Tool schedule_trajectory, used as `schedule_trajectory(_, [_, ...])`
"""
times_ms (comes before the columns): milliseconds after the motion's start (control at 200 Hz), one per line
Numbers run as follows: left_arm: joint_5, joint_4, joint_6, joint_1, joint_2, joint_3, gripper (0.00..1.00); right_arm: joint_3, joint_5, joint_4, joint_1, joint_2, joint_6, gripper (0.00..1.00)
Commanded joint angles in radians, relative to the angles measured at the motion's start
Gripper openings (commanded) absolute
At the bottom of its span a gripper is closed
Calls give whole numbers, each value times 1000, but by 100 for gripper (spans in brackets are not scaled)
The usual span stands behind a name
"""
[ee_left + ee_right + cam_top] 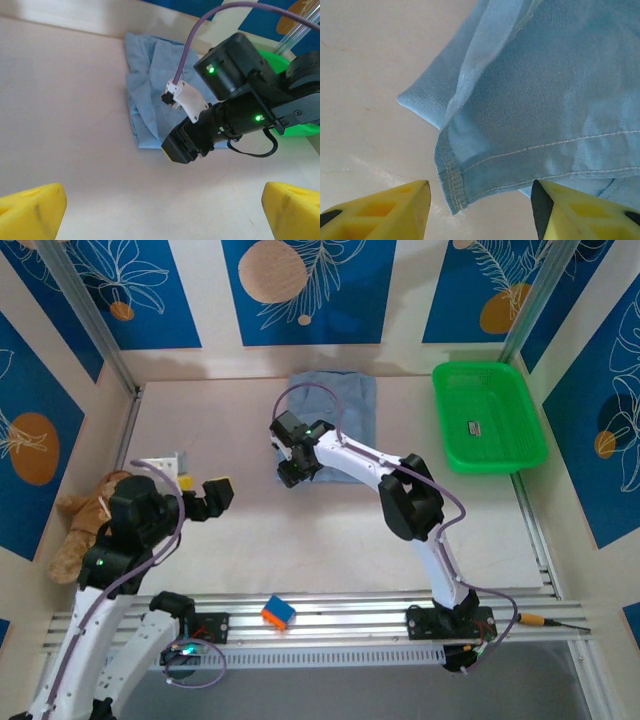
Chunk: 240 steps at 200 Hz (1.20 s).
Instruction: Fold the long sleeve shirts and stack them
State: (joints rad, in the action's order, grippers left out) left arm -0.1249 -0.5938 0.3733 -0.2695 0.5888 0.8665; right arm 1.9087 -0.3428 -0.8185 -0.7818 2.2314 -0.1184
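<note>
A folded light blue long sleeve shirt lies flat at the back middle of the table. My right gripper hovers at its near left corner, open. In the right wrist view the stitched hem corner of the shirt lies on the table under the gap of the right gripper, and neither yellow fingertip touches it. My left gripper stands open over the bare left part of the table, with nothing between its fingers. The left wrist view takes in the shirt, the right arm's gripper and the wide gap of the left gripper.
A green plastic basket stands at the back right. A teddy bear lies at the left edge beside my left gripper. An orange and blue cube rests on the front rail. Bare tabletop spreads in front of the shirt.
</note>
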Motion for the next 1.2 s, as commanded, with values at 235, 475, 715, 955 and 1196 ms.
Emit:
schedule_trajectory(235, [65,-131,-89,7,-15,66,100,-3,-101,-28,-62,37,40,54])
schedule_trajectory(475, [70,-120,-93,7,-17,48,100,34,-189,-54,-52,81,50,38])
schedule_trajectory(715, [5,-44,-83,7,-15,-20,100,64,-229,-7,-34,44,65,10])
schedule_trajectory(955, [-91,116,26,3,-1,-169,100,174,-233,-33,11,73,70,3])
schedule_trajectory(1196, [-143,238,106,-19,47,-274,100,320,-266,-46,79,143,89,1])
